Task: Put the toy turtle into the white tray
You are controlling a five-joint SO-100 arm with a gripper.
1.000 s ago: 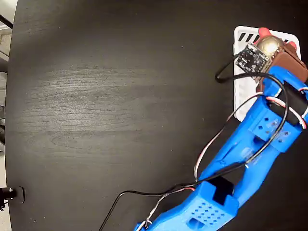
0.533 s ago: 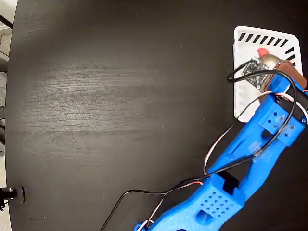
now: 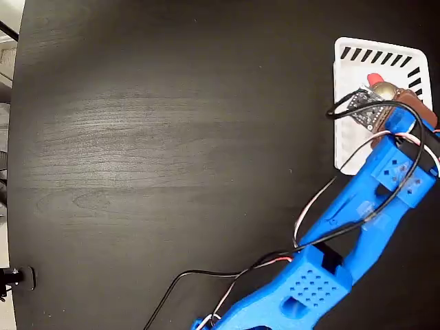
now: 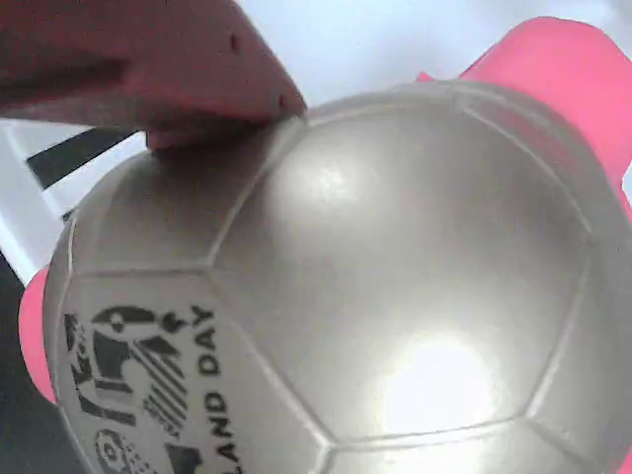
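Note:
The toy turtle (image 3: 382,87) shows its shiny gold-bronze shell and a red-pink foot over the upper part of the white tray (image 3: 347,130), at the right of the fixed view. My gripper (image 3: 393,94), with brown fingers on a blue arm, is shut on the turtle. In the wrist view the toy turtle (image 4: 346,296) fills the picture, with black print on its shell. One brown finger (image 4: 188,69) presses its upper left side; the other finger is hidden. White tray (image 4: 30,217) floor and a black slot show behind it. I cannot tell whether the turtle touches the tray floor.
The tray lies near the right edge of a dark wood-grain table (image 3: 172,137). Black and red-white cables (image 3: 323,199) run along the blue arm (image 3: 344,234), which covers the tray's lower half.
The gripper with the turtle has moved from the tray's top edge down the picture to just past its slotted end, uncovering the slots. It has hardly moved in the last half second.

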